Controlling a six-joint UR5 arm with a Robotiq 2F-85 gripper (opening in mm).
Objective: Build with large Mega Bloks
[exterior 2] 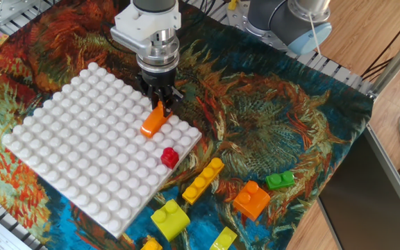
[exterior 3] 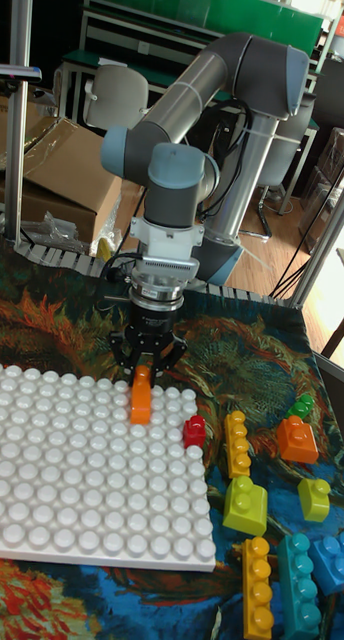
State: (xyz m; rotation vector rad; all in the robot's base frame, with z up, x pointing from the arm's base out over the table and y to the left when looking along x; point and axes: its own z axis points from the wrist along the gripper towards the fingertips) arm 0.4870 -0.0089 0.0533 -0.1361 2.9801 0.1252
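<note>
My gripper [exterior 2: 162, 104] [exterior 3: 144, 372] stands over the right part of the white baseplate [exterior 2: 68, 153] [exterior 3: 72, 480], shut on the far end of an orange bar [exterior 2: 153, 121] [exterior 3: 141, 398]. The bar's near end rests on the plate's studs. A red one-stud cube [exterior 2: 169, 157] [exterior 3: 195, 432] sits at the plate's right edge. Loose Mega Bloks lie on the cloth to the right: a yellow bar [exterior 2: 203, 180] [exterior 3: 236, 443], an orange brick [exterior 2: 251, 199] [exterior 3: 296, 440], a small green brick [exterior 2: 279, 180] [exterior 3: 303, 406] and a lime brick [exterior 2: 170, 217] [exterior 3: 245, 505].
More bricks lie near the front edge: yellow pieces [exterior 2: 223, 238] [exterior 3: 256, 586], a small lime brick [exterior 3: 313, 498] and blue bricks [exterior 3: 312, 575]. The arm's base [exterior 2: 290, 21] stands at the back right. A patterned cloth [exterior 2: 269, 118] covers the table.
</note>
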